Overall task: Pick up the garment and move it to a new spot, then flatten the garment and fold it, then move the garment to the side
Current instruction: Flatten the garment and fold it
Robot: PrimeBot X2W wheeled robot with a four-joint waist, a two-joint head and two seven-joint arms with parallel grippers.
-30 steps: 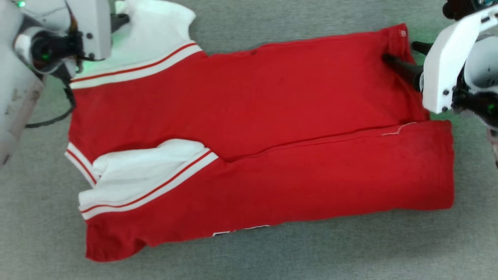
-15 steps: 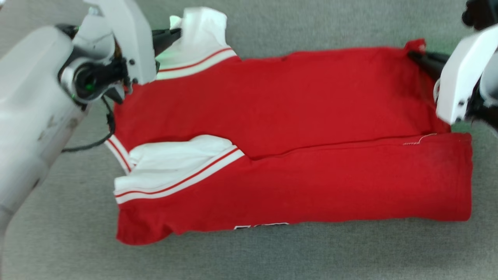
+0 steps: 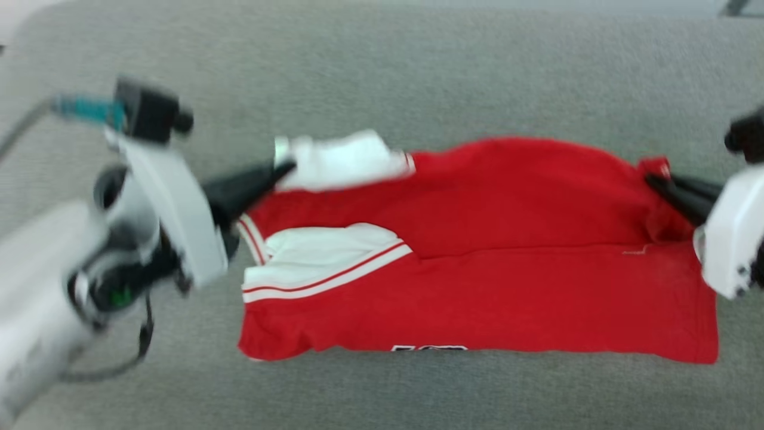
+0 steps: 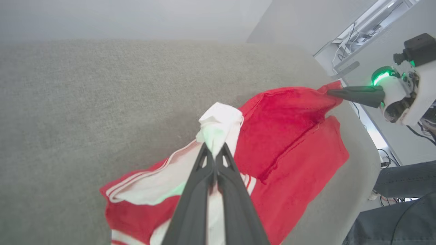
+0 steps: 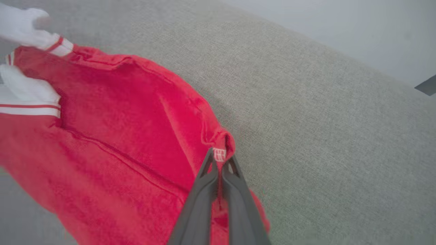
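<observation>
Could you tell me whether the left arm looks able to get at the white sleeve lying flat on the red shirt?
Probably not yet: the left end effector is shut on the far white sleeve of the red jersey shirt. Nothing covers the near sleeve.

Matt knit cloth garment (image 3: 507,298); coarse woven grey fabric surface (image 3: 418,71).
</observation>
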